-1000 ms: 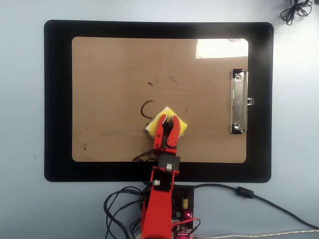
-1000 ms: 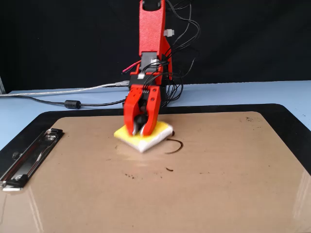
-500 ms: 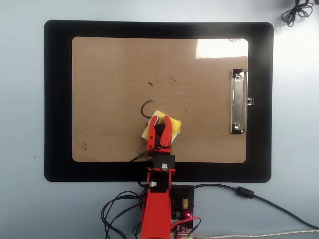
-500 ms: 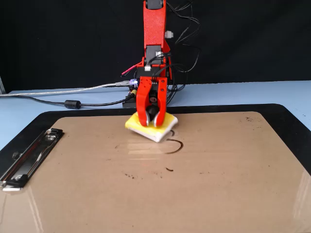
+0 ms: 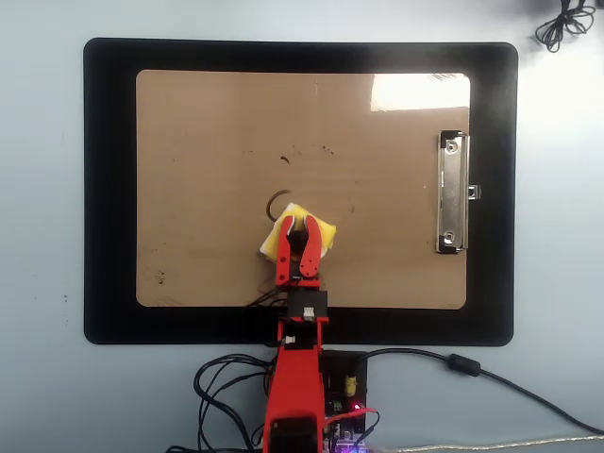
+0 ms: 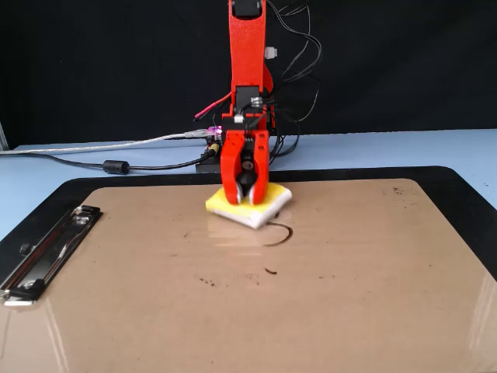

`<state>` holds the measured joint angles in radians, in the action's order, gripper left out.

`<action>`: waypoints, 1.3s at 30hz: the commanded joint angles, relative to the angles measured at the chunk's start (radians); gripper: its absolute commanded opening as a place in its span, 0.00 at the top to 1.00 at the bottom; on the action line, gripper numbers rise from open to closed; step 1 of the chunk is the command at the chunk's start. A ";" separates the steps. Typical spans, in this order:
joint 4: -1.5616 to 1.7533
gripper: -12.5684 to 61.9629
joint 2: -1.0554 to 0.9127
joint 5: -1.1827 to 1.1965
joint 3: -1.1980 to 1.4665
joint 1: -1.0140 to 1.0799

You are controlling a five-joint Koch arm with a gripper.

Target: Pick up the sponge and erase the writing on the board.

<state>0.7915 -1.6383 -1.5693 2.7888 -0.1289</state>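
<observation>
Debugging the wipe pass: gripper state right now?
Gripper: shut on the sponge, pressing it on the board beside the leftover curved mark.

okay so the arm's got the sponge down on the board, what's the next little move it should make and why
Probably slide the sponge a little up the overhead view, away from the arm's base. The gripper is shut on it, pressing it onto the board, and a curved stroke of the writing still shows just beyond its edge.
</observation>
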 commanded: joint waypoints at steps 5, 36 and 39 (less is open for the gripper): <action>0.071 0.94 0.328 -0.089 -0.347 -0.071; 0.069 0.94 -0.057 -0.081 0.112 -0.094; -0.032 0.94 -0.256 -0.081 0.233 -0.098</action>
<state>0.7839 -1.8224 -1.6276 3.0035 -0.2163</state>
